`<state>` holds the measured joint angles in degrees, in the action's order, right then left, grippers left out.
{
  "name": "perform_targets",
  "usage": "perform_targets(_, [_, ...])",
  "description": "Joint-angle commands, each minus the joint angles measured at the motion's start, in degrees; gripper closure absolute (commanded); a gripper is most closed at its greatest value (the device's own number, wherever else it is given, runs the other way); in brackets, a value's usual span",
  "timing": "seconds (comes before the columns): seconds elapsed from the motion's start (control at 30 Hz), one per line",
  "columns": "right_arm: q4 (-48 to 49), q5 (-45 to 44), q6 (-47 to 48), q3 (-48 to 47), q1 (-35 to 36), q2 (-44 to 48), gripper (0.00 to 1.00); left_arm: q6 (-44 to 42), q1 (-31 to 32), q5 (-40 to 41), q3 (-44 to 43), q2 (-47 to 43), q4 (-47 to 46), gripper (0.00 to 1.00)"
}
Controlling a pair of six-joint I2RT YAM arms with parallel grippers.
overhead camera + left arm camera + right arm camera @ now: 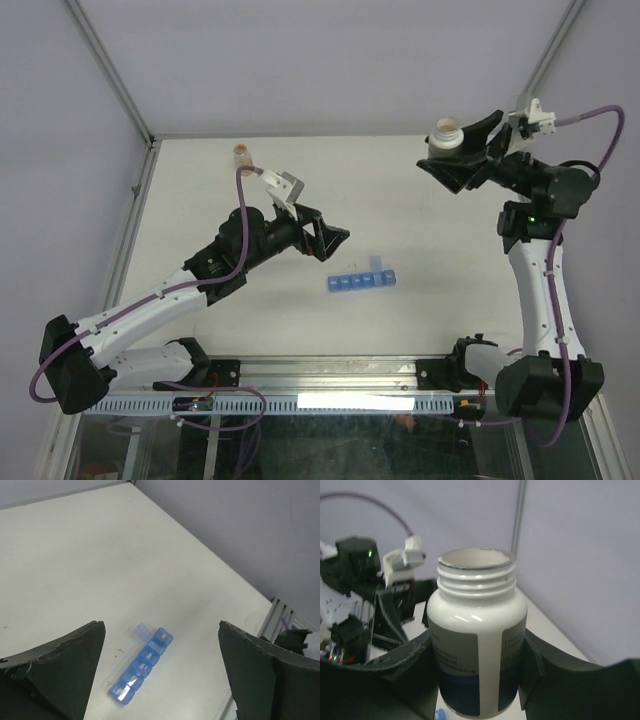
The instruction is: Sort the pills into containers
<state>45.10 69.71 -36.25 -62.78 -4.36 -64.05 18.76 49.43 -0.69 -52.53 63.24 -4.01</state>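
We are holding our left gripper (pixel 333 241) with its 2 fingers spread wide, the translucent-blue strip of square plastic containers (pixel 361 281) lying just beyond them. Our right gripper (pixel 452 152) is pinching an uncapped white plastic bottle (pixel 446 133), well apart from the strip.

Your left arm (pixel 160 300) is stretched toward mid-table, left gripper (pixel 334 243) spread wide; your right arm (pixel 545 290) is reared up at the far right, right gripper (pixel 457 147) clamped on the open white bottle (pixel 477 630).
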Motion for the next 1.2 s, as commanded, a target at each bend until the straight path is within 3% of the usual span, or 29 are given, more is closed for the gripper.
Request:
perform_targets(0.0, [-19.03, -8.12, 0.24, -12.23, -7.00, 0.43, 1.00, -6.27, -0.73, -0.41, 5.19, -5.69, -10.61, 0.01])
perform_targets(0.03, [-20.95, -6.40, -0.04, -12.93, -5.73, 0.18, 1.00, -6.42, -0.70, 0.04, 6.57, -6.09, -10.92, 0.01])
perform_targets(0.07, [-12.68, -1.88, -4.94, -9.90, -2.57, 1.17, 1.00, -6.74, -0.76, 0.33, 7.68, -6.45, -11.30, 0.01])
perform_targets(0.1, [2.05, 2.45, -8.49, -6.12, 0.90, 2.50, 1.00, -6.99, -0.78, 0.36, 8.65, -6.73, -11.35, 0.01])
perform_targets(0.13, [0.77, 2.35, -6.37, -3.86, 2.27, 4.16, 1.00, -7.62, -0.74, 0.47, 9.49, -6.99, -11.44, 0.01])
perform_targets(0.2, [-28.63, -3.94, 8.95, -7.77, -2.69, 4.86, 1.00, -9.04, -0.77, 1.12, 11.25, -7.37, -12.51, 0.01])
perform_targets(0.23, [-34.87, -3.94, 14.40, -9.98, -3.28, 4.09, 1.00, -9.77, -0.80, 1.41, 12.03, -7.57, -13.50, 0.01])
perform_targets(0.33, [-15.02, 7.67, 7.65, 2.93, 1.23, 7.52, 1.00, -12.87, -0.75, 2.63, 15.28, -7.96, -15.37, 0.01])
perform_targets(0.37, [-18.75, 10.32, 13.09, 4.96, 1.66, 9.35, 1.00, -13.43, -0.79, 4.72, 16.11, -7.92, -15.07, 0.01])
perform_targets(0.4, [-30.93, 11.67, 24.63, 4.31, 1.50, 10.06, 1.00, -13.67, -0.76, 6.96, 16.82, -7.81, -14.66, 0.01])
perform_targets(0.43, [-55.13, 9.26, 43.29, 0.55, 1.20, 9.94, 1.00, -13.68, -0.84, 8.79, 17.63, -7.60, -14.48, 0.01])
perform_targets(0.47, [-73.36, 5.75, 63.50, -1.88, 1.77, 9.35, 1.00, -13.65, -0.88, 9.94, 18.50, -7.34, -14.52, 0.01])
perform_targets(0.5, [-81.10, 3.74, 73.05, -1.76, 2.21, 8.63, 1.00, -13.19, -0.91, 10.73, 19.26, -7.16, -14.77, 0.01])
perform_targets(0.6, [-90.00, 0.28, 85.35, 2.33, 2.25, 8.32, 1.00, -11.70, -1.11, 11.56, 22.35, -6.82, -17.76, 0.01])
perform_targets(0.93, [-97.27, -10.19, 106.94, 14.33, 4.26, 4.06, 1.00, -10.55, -1.12, 14.25, 34.03, -12.66, -30.14, 0.01])
perform_targets(1.17, [-89.00, -19.38, 110.49, 20.80, 6.60, -0.14, 1.00, -10.59, -1.15, 13.53, 38.30, -16.35, -33.98, 0.01])
